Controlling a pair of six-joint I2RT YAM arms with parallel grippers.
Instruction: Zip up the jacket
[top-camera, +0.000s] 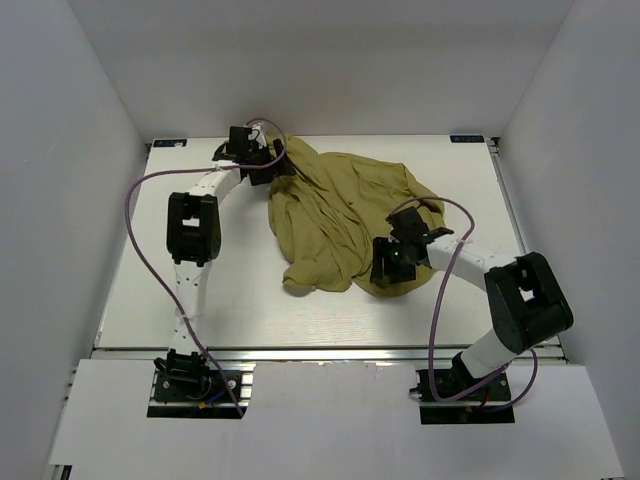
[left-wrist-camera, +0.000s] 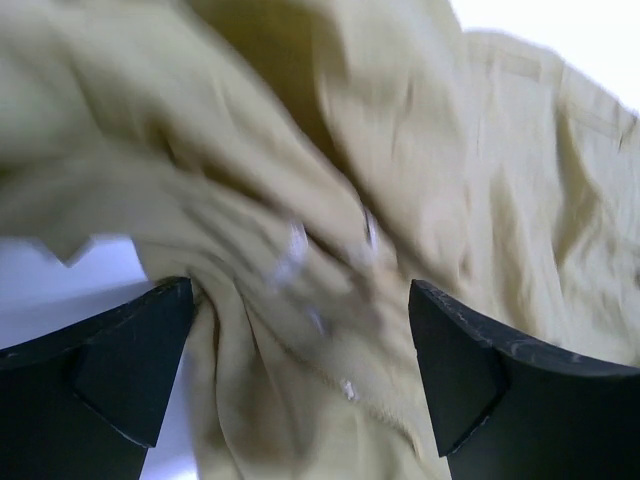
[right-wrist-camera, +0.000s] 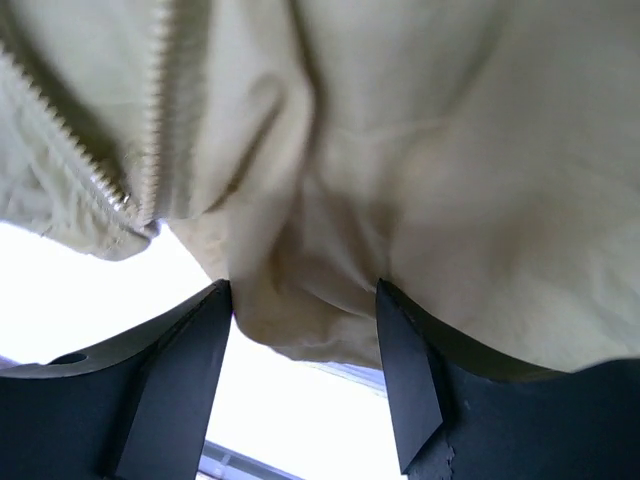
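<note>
The olive-yellow jacket (top-camera: 340, 215) lies rumpled on the white table (top-camera: 240, 300), right of centre. My left gripper (top-camera: 274, 166) is at its far left edge. In the left wrist view my left gripper (left-wrist-camera: 300, 300) is open, with blurred folds of the jacket (left-wrist-camera: 450, 150) between and beyond the fingers. My right gripper (top-camera: 391, 268) is at the jacket's near right edge. In the right wrist view my right gripper (right-wrist-camera: 303, 300) is open, with a fold of the jacket (right-wrist-camera: 450, 150) hanging between the fingers. A run of zipper teeth (right-wrist-camera: 150, 130) shows at the upper left.
White walls (top-camera: 90, 120) enclose the table on the left, back and right. Purple cables (top-camera: 135, 230) loop off both arms. The metal front rail (top-camera: 330, 352) runs along the near edge. Bare table shows left of and in front of the jacket.
</note>
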